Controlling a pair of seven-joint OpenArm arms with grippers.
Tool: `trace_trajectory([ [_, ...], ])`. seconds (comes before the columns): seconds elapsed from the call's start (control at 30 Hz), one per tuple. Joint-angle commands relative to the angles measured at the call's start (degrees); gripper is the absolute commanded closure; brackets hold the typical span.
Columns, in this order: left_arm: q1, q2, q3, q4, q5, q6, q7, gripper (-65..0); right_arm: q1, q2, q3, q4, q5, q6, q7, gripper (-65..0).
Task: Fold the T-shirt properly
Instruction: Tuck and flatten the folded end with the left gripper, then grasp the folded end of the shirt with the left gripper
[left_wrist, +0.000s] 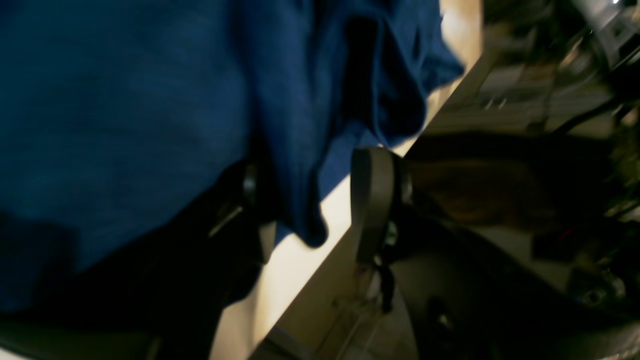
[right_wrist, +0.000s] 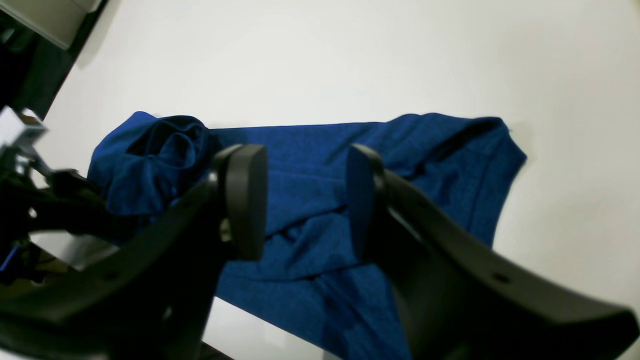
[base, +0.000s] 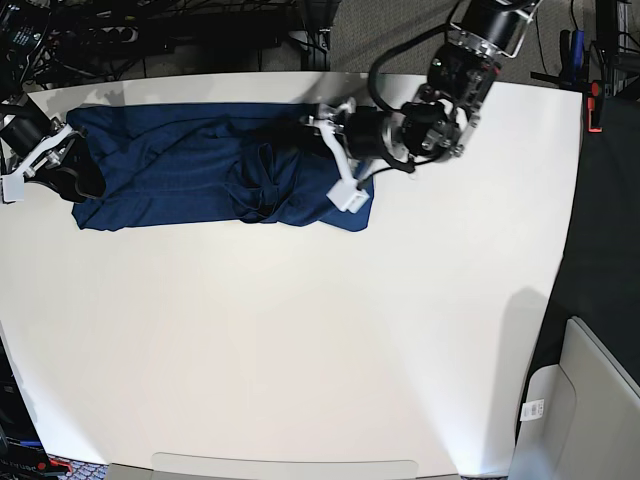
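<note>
Here, left gripper (base: 335, 155) spread low over T-shirt (base: 180, 170), right gripper (base: 40, 165) agape, seemingly empty.

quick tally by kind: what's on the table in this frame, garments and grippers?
Garments: 1, the dark blue T-shirt, bunched near the middle, on the white table.
Grippers: 2, the left gripper at one end of the shirt and the right gripper at the other, both with jaws apart.
Total: 3
</note>
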Motion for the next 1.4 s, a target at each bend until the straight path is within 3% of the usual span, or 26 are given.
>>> trace_trajectory([
  [0.0, -0.78, 0.97, 0.15, 0.96, -0.46, -0.54, -0.45, -23.1, 0.41, 1.26, 0.53, 0.89, 1.29, 0.34, 1.3, -25.8],
  [0.23, -3.59, 2.2, 2.61, 3.69, -0.55, -0.54, -0.36, -23.1, 0.32, 1.35, 0.53, 0.8, 1.02, 0.34, 1.3, -25.8],
  [0.6, -7.02, 7.92, 10.09, 8.7, -0.38, -0.54, -0.18, -23.1, 1.2, 1.26, 0.53, -1.74, 1.29, 0.34, 1.3, -25.8],
  [0.73, -7.37, 8.01, 9.82, 8.61, -0.29, -0.54, -0.27, -23.1, 1.29, 1.35, 0.62, -2.01, 1.37, 0.34, 1.3, -25.8],
  [1.0, -2.36, -0.78, -6.18, 8.79, -0.38, -0.37, -0.27, -23.3, -1.0, 4.6, 4.05, -1.92, 1.2, 0.34, 1.3, -25.8],
  [1.37, 7.92, -5.8, -28.24, 8.61, -0.29, -0.28, 0.17, -27.0, -6.89, 9.96, 12.57, -1.92, 1.29, 0.34, 1.3, -25.8],
])
